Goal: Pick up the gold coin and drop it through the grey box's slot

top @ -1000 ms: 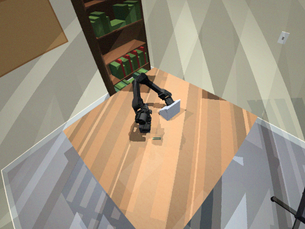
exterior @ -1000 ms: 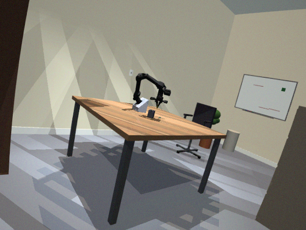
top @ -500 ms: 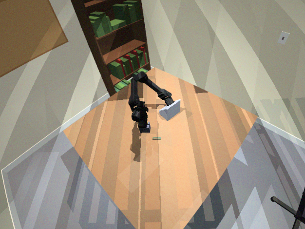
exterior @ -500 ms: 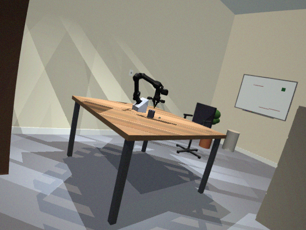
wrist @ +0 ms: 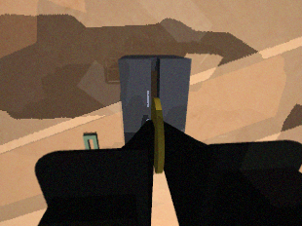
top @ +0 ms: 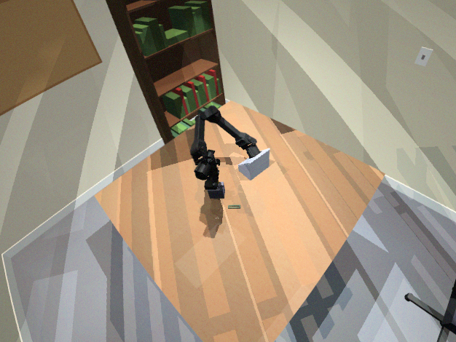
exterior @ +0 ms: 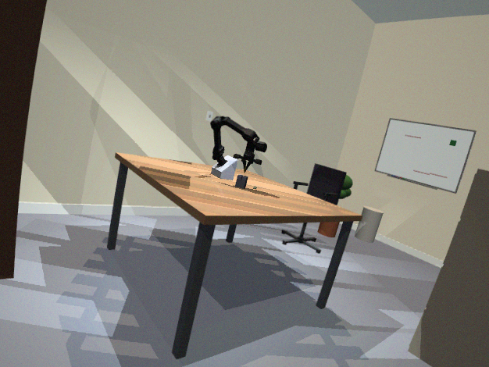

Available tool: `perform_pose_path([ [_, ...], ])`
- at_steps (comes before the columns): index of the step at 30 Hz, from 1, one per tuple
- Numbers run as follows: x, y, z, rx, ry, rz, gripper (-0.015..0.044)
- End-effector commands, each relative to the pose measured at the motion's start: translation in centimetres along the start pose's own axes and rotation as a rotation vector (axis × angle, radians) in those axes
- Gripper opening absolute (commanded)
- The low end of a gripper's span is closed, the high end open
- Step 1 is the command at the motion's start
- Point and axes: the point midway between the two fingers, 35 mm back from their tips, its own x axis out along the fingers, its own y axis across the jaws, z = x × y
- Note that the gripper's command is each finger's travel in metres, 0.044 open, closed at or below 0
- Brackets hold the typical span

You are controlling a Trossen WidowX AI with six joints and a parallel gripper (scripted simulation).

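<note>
Wooden tabletop (wrist: 244,95) lies beneath the grey box (wrist: 155,93); above its slot (wrist: 155,78), fingers grip the gold coin (wrist: 158,136) edge-on.

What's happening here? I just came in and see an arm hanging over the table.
The gripper is shut on a gold coin, held on edge above the grey box and roughly lined up with its slot. The green holder beside the box is vacant. The coin is not in the box yet.

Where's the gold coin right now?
In the wrist view the coin stands edge-on, pinched in the gripper, over the grey box and roughly in line with its slot.
</note>
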Motion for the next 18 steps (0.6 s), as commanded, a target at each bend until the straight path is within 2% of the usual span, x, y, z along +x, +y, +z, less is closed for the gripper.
perform_pose_path([
  [1, 0.00, 0.04, -0.01, 0.004, 0.001, 0.001, 0.0000],
  [18, 0.05, -0.34, 0.14, -0.004, 0.003, -0.001, 0.0000],
])
